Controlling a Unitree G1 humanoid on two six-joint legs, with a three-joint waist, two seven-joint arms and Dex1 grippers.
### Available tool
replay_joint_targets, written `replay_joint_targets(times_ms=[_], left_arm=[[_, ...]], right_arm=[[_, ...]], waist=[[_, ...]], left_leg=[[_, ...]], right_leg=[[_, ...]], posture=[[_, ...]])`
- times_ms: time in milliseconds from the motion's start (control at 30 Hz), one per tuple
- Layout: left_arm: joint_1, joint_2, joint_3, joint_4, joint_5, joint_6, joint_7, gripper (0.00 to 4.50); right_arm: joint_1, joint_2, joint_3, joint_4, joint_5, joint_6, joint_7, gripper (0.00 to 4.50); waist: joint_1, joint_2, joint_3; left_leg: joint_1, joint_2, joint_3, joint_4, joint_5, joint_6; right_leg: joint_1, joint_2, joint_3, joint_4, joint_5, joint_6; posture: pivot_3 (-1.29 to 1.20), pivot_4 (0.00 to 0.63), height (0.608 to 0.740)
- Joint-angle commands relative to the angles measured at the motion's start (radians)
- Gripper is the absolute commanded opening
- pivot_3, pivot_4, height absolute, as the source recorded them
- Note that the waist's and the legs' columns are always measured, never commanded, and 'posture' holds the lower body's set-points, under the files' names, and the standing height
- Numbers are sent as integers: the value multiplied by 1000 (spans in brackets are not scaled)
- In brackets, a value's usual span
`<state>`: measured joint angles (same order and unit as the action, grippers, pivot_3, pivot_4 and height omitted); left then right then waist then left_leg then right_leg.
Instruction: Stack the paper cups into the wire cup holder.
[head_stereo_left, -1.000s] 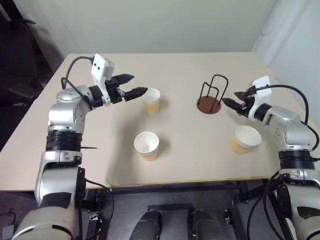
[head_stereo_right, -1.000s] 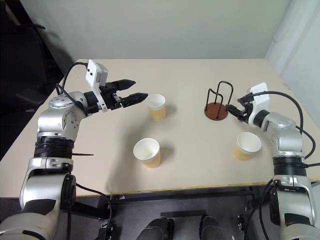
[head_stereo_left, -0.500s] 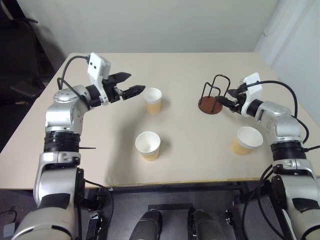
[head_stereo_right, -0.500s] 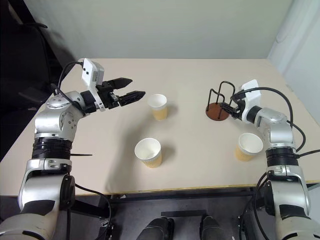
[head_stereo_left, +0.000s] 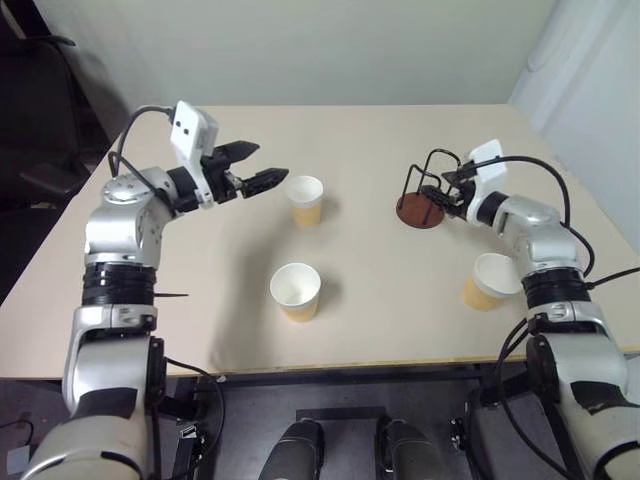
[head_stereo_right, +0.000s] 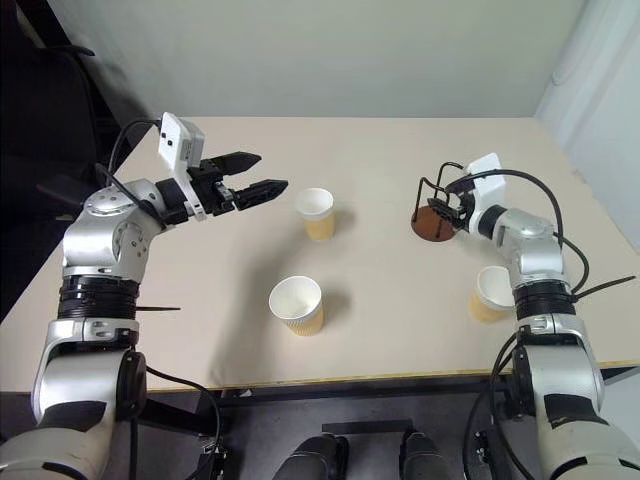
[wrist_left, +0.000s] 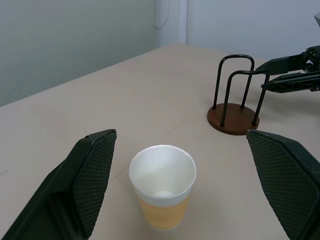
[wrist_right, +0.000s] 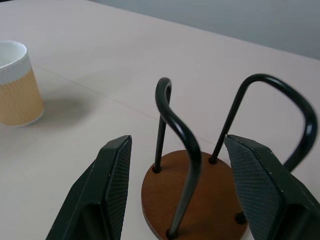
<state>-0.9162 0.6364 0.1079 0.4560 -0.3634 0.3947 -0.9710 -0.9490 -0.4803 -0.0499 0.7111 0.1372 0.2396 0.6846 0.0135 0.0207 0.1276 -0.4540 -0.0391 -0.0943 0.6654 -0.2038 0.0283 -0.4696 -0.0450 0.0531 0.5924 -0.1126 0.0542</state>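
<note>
- Table: a pale beige top carrying three paper cups and the wire cup holder; all cups stand upright and well apart from one another.
- Far paper cup: stands toward the left of the table's middle, white inside and rim, tan-orange lower wall; in the left wrist view it sits between the two fingers' lines, a little ahead of their tips.
- Near paper cup: stands nearer the front edge, almost straight in front of the far cup, free of both hands.
- Right paper cup: stands near the table's right front, beside the right forearm and partly overlapped by it in the head views.
- Wire cup holder: a reddish-brown disc base with black wire loops rising from it, on the right half of the table, with no cup inside.
- Left hand: held level above the table, pointing at the far cup, tips just short of its rim; the fingers are spread wide and grasp nothing.
- Right hand: held level at the holder's right side; its fingers are parted on either side of the nearest wire loops, and whether they touch the wire cannot be told.
</note>
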Motion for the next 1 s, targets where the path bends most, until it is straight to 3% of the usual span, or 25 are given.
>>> replay_joint_targets(times_ms=[33,167,233,467,700,867,1000], left_arm=[[-3,21,34,-46,-13,-1,5,4459],[-3,22,35,-48,-12,1,8,4459],[-3,21,34,-49,-11,1,9,4500],[-10,19,29,-40,-9,-4,5,4500],[-25,18,19,-18,-1,-10,-9,4500],[-41,30,3,12,12,-19,-45,4500],[-52,38,-4,35,23,-28,-71,4500]], right_arm=[[-38,-1,2,0,-12,-38,3,2975],[-40,-2,11,10,-28,-53,10,2975],[-42,-4,11,15,-33,-61,4,2582],[-31,-23,13,2,-38,-52,29,156],[3,-59,14,-101,-9,24,129,69],[94,-118,33,-412,78,205,276,69],[148,-128,46,-577,119,314,296,69]], waist=[[0,0,0],[0,0,0],[0,0,0],[0,0,0],[0,0,0],[0,0,0],[-2,0,0]], left_leg=[[0,0,0,0,0,0],[0,0,0,0,-1,0],[0,0,0,0,-1,0],[0,0,0,0,-1,0],[0,0,0,0,-1,0],[0,0,0,0,-1,-1],[0,0,0,0,-1,-1]], right_leg=[[0,0,0,0,0,0],[0,0,0,0,0,0],[0,0,0,0,0,0],[0,0,0,0,0,0],[0,0,0,0,0,-1],[0,0,-1,0,-1,-1],[0,1,-1,0,-1,-2]], posture=[[0,150,740],[0,150,740],[0,150,740],[0,150,740],[0,150,740],[0,150,740],[0,150,740]])
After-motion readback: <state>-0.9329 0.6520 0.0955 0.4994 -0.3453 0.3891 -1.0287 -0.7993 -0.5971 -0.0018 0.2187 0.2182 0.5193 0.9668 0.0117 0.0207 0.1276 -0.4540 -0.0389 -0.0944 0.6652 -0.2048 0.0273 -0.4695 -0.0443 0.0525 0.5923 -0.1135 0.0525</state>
